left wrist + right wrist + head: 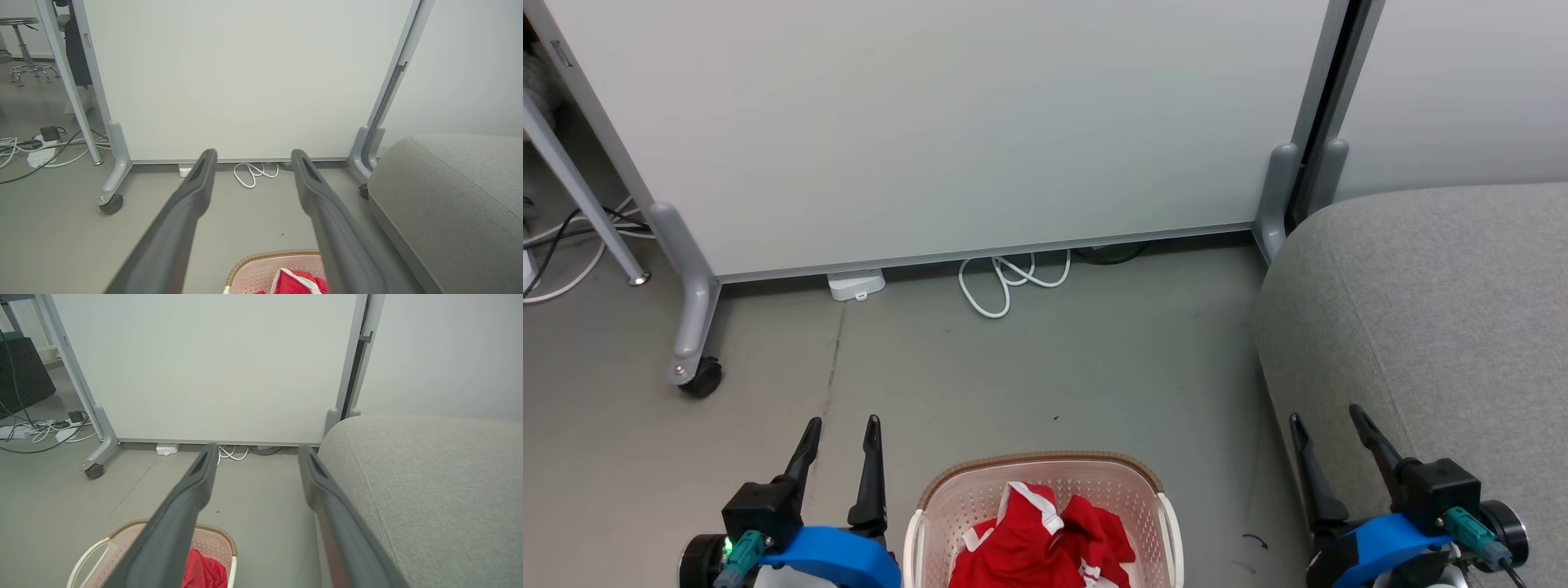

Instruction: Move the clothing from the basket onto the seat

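Red clothing (1045,543) with white trim lies crumpled in the cream basket (947,498) with a brown rim, on the floor at the bottom centre of the head view. The clothing (296,283) and basket (257,271) also show low in the left wrist view, and the basket (102,549) with clothing (204,573) low in the right wrist view. My left gripper (841,429) stands open left of the basket, holding nothing. At the seat's near edge, right of the basket, my right gripper (1327,416) is open and empty. The light-grey seat (1437,327) fills the right side.
A large pale partition panel (947,131) on a grey wheeled frame stands behind the basket, its castor (698,377) at left. A looped white cable (1005,286) and a white power block (856,284) lie at its foot. More cables and a power strip (41,153) lie far left.
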`<state>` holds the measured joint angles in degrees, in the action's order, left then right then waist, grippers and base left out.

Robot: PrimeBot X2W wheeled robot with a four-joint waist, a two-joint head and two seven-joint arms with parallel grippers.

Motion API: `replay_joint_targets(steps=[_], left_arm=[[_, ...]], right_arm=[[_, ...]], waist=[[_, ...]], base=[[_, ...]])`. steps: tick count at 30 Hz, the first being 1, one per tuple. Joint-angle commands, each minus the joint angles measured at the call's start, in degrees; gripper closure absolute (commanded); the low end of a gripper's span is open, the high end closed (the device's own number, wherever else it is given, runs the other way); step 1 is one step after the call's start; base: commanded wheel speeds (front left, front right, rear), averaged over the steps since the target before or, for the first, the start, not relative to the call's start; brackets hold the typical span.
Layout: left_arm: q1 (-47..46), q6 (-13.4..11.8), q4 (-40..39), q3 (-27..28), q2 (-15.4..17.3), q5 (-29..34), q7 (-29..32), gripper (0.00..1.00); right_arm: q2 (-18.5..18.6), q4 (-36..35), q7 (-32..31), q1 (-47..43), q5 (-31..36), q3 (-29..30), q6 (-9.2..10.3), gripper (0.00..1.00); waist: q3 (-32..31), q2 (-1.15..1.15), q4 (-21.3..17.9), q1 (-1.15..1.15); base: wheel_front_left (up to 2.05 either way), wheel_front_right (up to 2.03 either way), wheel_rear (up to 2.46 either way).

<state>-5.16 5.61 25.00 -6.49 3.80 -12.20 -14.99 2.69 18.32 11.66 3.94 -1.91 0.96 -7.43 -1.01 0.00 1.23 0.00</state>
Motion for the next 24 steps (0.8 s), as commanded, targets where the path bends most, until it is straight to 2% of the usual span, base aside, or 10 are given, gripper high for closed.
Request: replay_joint_targets(steps=[1,13,24], left_arm=[[-0.69,-0.01,-0.01,0.06,0.12,-0.33,-0.3,0.0],[-0.46,0.16,0.56,-0.18,-0.06,-1.39,-0.3,0.0],[-4.58,1.04,5.98,-2.61,-0.36,-4.27,1.2,0.0]], right_arm=[[0.35,-0.01,0.29,0.3,0.06,-0.04,-0.08,0.0],[0.35,0.17,0.28,0.85,0.12,-0.96,-0.07,0.0],[0.32,-1.78,0.22,3.89,-0.67,-5.56,-0.07,0.0]], waist=[[0.06,0.0,-0.01,0.0],[0.77,0.0,-0.79,0.0],[7.18,0.0,-6.35,0.0]], base=[[0.0,0.0,0.0],[0.0,0.0,0.0],[0.0,0.0,0.0]])
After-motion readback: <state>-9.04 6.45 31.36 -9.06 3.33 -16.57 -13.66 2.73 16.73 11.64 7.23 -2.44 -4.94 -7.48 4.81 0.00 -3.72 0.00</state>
